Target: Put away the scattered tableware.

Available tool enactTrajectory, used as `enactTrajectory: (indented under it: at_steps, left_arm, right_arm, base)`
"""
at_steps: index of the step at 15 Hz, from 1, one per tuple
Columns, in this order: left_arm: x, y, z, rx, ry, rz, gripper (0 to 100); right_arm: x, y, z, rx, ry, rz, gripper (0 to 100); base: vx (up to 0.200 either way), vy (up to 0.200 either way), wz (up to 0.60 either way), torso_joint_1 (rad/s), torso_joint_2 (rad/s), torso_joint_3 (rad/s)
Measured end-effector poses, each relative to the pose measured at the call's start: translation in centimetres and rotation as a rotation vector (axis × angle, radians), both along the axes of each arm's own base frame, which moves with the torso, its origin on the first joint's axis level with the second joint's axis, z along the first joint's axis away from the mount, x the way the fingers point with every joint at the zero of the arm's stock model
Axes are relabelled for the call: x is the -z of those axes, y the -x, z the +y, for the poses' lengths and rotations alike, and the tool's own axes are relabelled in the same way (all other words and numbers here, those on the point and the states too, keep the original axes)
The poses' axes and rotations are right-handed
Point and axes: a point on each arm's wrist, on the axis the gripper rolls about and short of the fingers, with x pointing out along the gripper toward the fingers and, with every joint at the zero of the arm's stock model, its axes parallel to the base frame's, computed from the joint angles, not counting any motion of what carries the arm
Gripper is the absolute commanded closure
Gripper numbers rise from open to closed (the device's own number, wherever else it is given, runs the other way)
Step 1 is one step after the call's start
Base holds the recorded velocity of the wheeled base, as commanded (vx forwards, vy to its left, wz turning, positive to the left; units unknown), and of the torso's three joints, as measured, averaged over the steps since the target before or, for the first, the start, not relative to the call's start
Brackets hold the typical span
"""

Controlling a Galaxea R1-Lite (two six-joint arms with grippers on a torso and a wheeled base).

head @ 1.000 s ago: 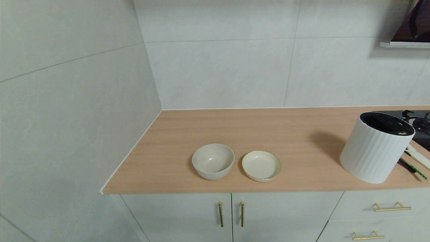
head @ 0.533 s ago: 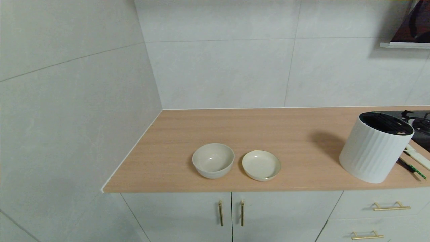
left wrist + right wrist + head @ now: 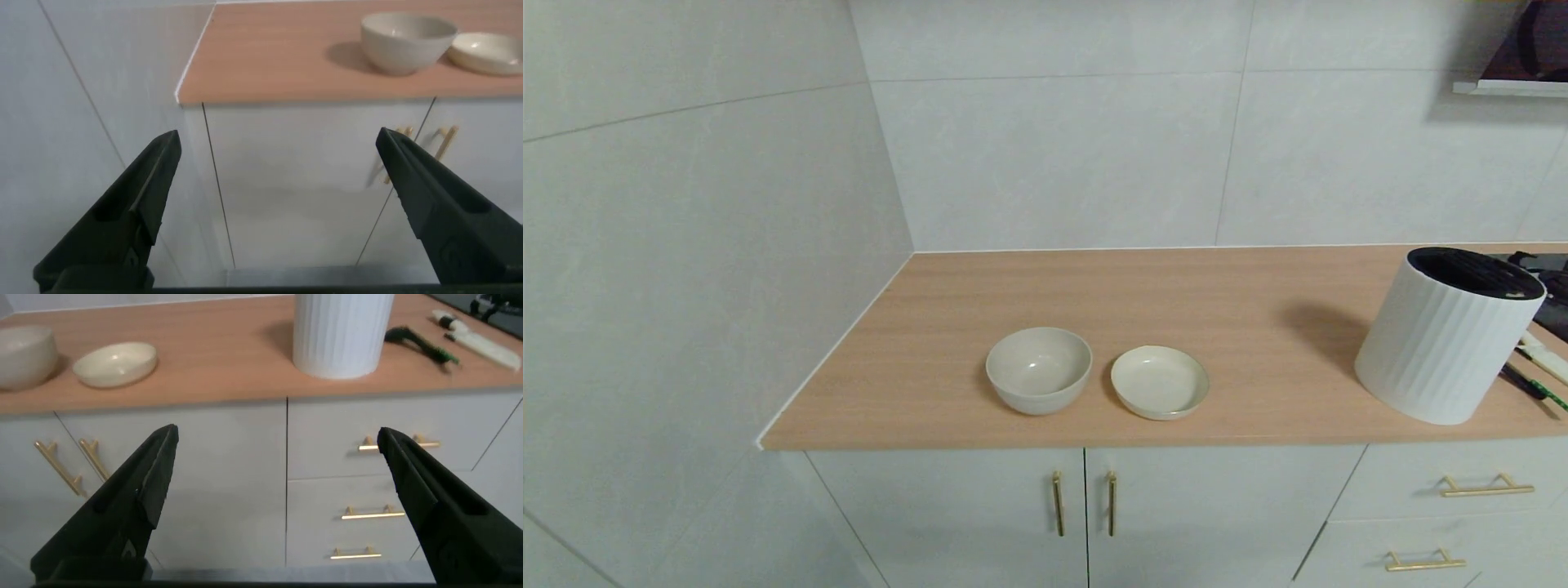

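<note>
Plainly, nothing has been put away yet. The deep grey-beige ceramic bowl [image 3: 1038, 370] and the shallow cream ceramic dish [image 3: 1160, 381] sit just beside each other on the wood-topped desk [image 3: 1176, 286], near its front edge and above the white cabinet doors with brass handles [image 3: 1085, 502]. Well apart, on the robot's right, stands the white ribbed cylindrical holder [image 3: 1445, 339], with a dark green-marked utensil [image 3: 1529, 385] and a white utensil [image 3: 1543, 358] lying beside it.

The main risks come from that crowding and the nearby edge. A grip on the bowl's rim could nudge the dish, and a sideways push could send either piece off the front. The glazed rims look smooth, so a shallow pinch may slip. Both arms sit low before the cabinet fronts, so rising carelessly could catch the desk's lip or a handle.

The left jaws are spread wide, holding and touching nothing. The right jaws are likewise spread wide and empty.
</note>
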Motion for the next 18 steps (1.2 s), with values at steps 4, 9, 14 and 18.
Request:
enactTrajectory:
  at_steps: [4,9,14,18]
  left_arm:
    - [-0.01,0.0,0.0,0.0,0.0,-0.001,0]
    - [0.0,0.0,0.0,0.0,0.0,0.0,0]
    - [-0.01,0.0,0.0,0.0,0.0,-0.001,0]
    - [-0.02,0.0,0.0,0.0,0.0,-0.001,0]
  right_arm:
    - [0.0,0.0,0.0,0.0,0.0,0.0,0]
    - [0.0,0.0,0.0,0.0,0.0,0.0,0]
    - [0.0,0.0,0.0,-0.001,0.0,0.0,0]
    - [0.0,0.0,0.0,0.0,0.0,0.0,0]
  base:
    - [0.0,0.0,0.0,-0.242,0.54,0.298]
    - [0.0,0.0,0.0,-0.222,0.52,0.291]
    - [0.0,0.0,0.0,-0.2,0.49,0.291]
    - [0.0,0.0,0.0,-0.173,0.47,0.298]
